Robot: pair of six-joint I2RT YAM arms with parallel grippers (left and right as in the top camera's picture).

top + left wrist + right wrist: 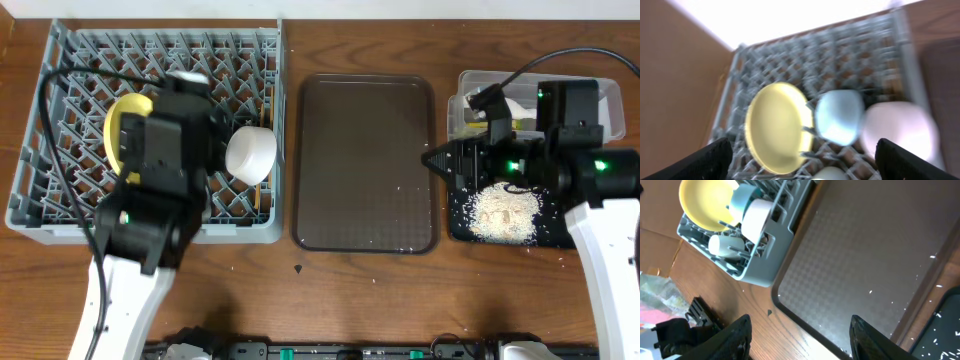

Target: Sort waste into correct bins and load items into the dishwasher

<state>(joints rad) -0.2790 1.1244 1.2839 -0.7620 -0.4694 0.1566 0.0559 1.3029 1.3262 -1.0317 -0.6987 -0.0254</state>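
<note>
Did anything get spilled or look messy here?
Yes. A few rice bits lie loose on the brown tray, toward its right side, instead of with the rice pile in the black tray. A dark speck sits on the table nearby.

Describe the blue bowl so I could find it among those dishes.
Start at the big grey dish rack on the left of the table. Three dishes stand side by side in it; the light blue bowl is the middle one, between the yellow plate and the white bowl. It is the only blue piece there.
</note>
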